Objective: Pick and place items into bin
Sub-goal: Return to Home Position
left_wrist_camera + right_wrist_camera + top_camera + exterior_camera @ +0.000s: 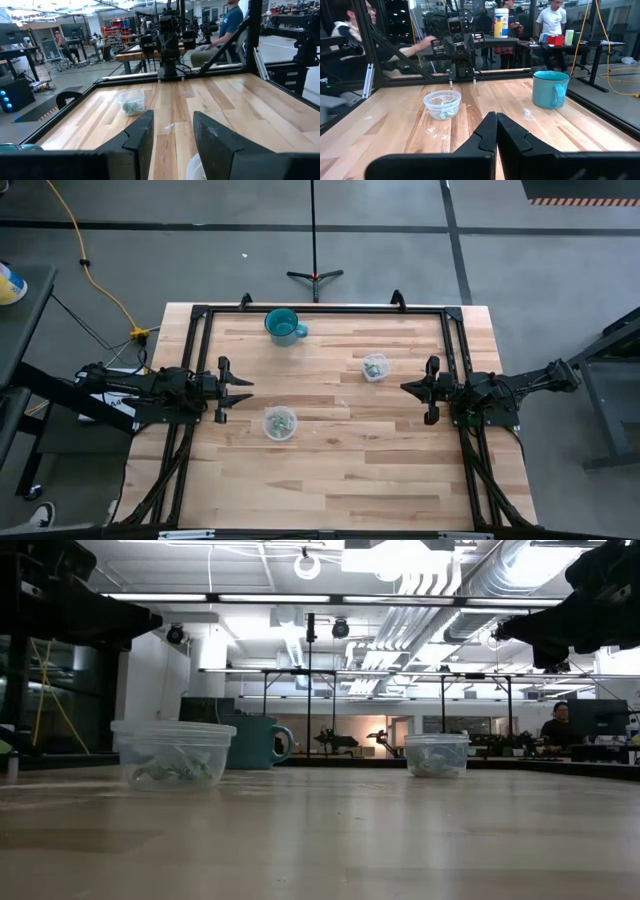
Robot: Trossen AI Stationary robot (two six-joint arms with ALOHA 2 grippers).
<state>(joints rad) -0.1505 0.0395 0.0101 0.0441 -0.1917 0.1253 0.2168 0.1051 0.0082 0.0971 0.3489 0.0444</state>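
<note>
Wood table (340, 470) | items (165, 772) in left bin (173, 735), right bin (437, 743), ahead of fingers (140, 135) | left gripper (173, 117) parted, right gripper (496, 116) closed, both empty | likely done

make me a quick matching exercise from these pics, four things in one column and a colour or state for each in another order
Things:
1. mug
2. left gripper
3. right gripper
4. clear bin by the left arm

States:
a. fingers shut together
b. holds pale green-grey pieces
c. teal
d. fingers apart, nothing between them

Pairs: 1-c, 2-d, 3-a, 4-b
</note>
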